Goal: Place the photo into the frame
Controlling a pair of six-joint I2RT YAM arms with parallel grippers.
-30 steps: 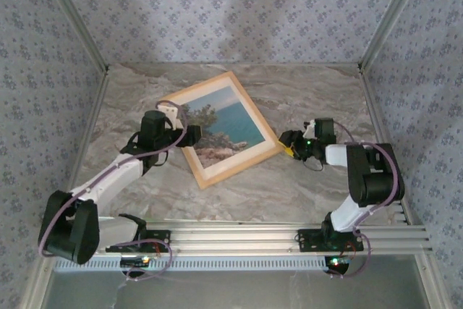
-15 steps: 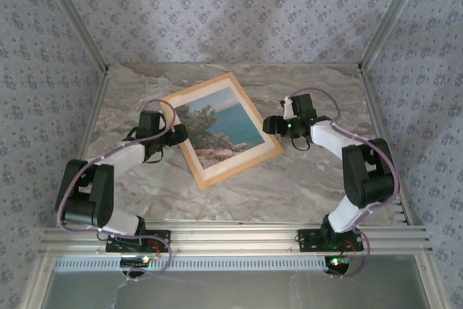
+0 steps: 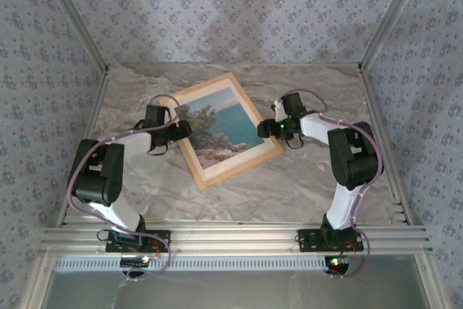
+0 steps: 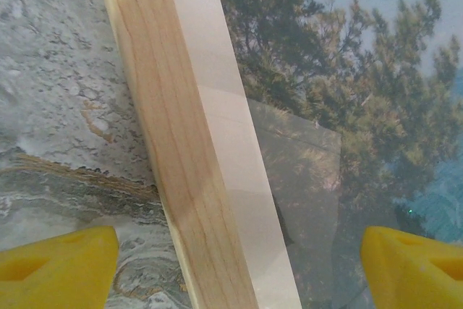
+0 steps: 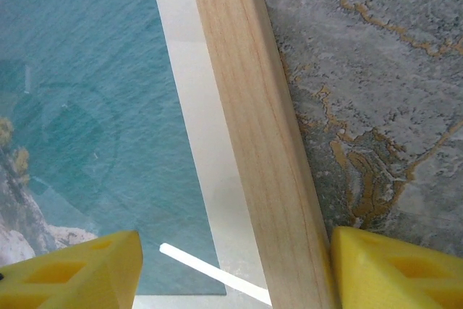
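Note:
The frame of light wood lies tilted on the marble table, with the photo of sea, trees and rocks inside it behind a white border. My left gripper stands open over the frame's left side. In the left wrist view its gripper straddles the wooden rail, one yellow fingertip over the table and the other over the photo's trees. My right gripper is open at the frame's right side. There its gripper straddles the rail, the outer fingertip against the wood, the inner one over the sea.
Patterned walls with aluminium posts close in the table on three sides. An aluminium rail carrying the arm bases runs along the near edge. Bare marble lies between the frame and the rail.
The right gripper has moved from the frame's lower right corner up along its right side. The left arm has folded back, and its gripper sits closer to the frame's left side.

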